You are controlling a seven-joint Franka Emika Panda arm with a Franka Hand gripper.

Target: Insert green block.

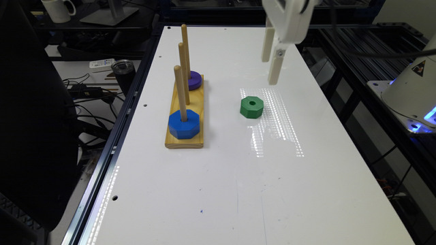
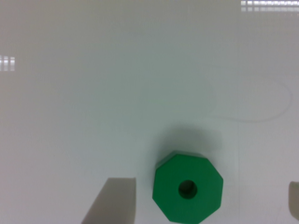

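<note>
Bare table [image 1: 211,190] rings the green block [image 1: 251,107]; pegs [image 1: 184,78] stand well apart.

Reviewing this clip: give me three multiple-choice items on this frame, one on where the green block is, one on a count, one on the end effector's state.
1. Where is the green block?
A. On the middle peg
B. Flat on the white table, apart from the wooden base
C. Stacked on the blue block

2. How many pegs stand on the wooden base?
A. Two
B. Three
C. Four

3. What is the end effector doing?
A. Open, holding nothing, above the table
B. Shut on the green block
C. Shut on the purple disc

Answers: 1 B, the block lies alone on the table, to the exterior view's right of the base. 2 B, three upright pegs show, the near one through the blue block, the far one through the purple disc. 3 A, in the wrist view its fingers stand apart with the block between, untouched.
</note>
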